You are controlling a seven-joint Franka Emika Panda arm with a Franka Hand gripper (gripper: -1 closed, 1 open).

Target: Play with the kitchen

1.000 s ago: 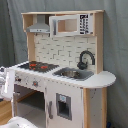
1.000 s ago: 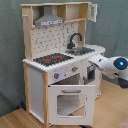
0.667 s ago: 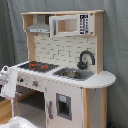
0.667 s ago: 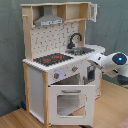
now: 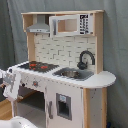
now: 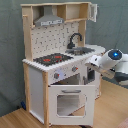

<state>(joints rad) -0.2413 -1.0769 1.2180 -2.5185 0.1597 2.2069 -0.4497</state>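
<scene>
Second exterior view: tool (image 6: 93,62) beside kitchen (image 6: 60,65).

You've got a white Panda arm (image 6: 111,61) with rounded, glossy link shells in the second exterior view, one joint cap glowing bright blue on a dark ring. Darker grey shows at the seams under the shells. In the first exterior view only a white, blocky end (image 5: 10,82) shows at the first exterior view's left edge.

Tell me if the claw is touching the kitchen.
Cannot tell. In the second exterior view the claw overlaps the kitchen, hiding any gap.
</scene>
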